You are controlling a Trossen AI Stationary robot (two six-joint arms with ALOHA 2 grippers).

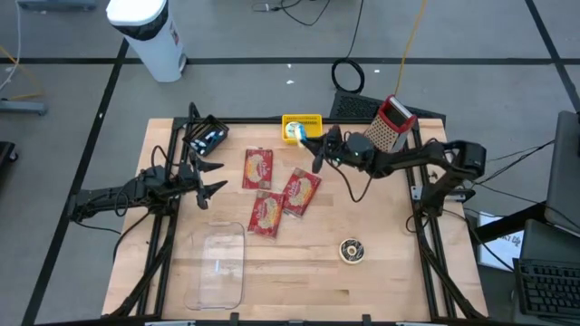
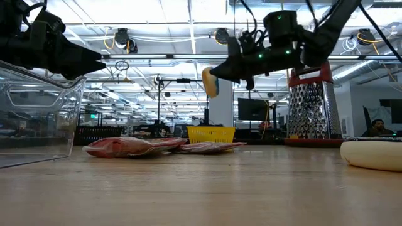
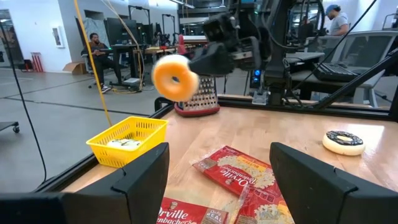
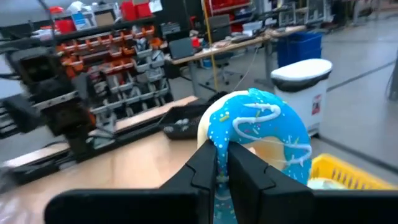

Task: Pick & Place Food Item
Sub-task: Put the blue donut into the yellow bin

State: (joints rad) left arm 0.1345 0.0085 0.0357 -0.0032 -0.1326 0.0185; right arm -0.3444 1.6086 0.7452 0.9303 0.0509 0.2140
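A doughnut (image 4: 258, 127) with blue icing on one face and a plain orange back (image 3: 175, 77) hangs in the air over the near edge of the yellow basket (image 1: 304, 120), with my right gripper (image 4: 222, 168) shut on it. The low view shows the doughnut (image 2: 209, 81) edge-on, well above the table. My left gripper (image 1: 215, 177) waits open at the table's left side, with nothing between its fingers. Three red popcorn packets (image 1: 265, 215) lie flat on the table's middle. My right gripper pinches the doughnut's near rim (image 4: 219, 148) between its two fingers. The fingers lie level and come from the table's right. The doughnut stands on edge, iced face toward the gripper, orange back toward the table's left, lifted clear of basket and table.
A clear plastic container (image 1: 217, 265) lies at the near left. A chocolate-iced doughnut (image 1: 352, 251) lies at the near right. A metal grater (image 1: 391, 122) stands at the far right. The basket holds a pale item (image 3: 127, 142).
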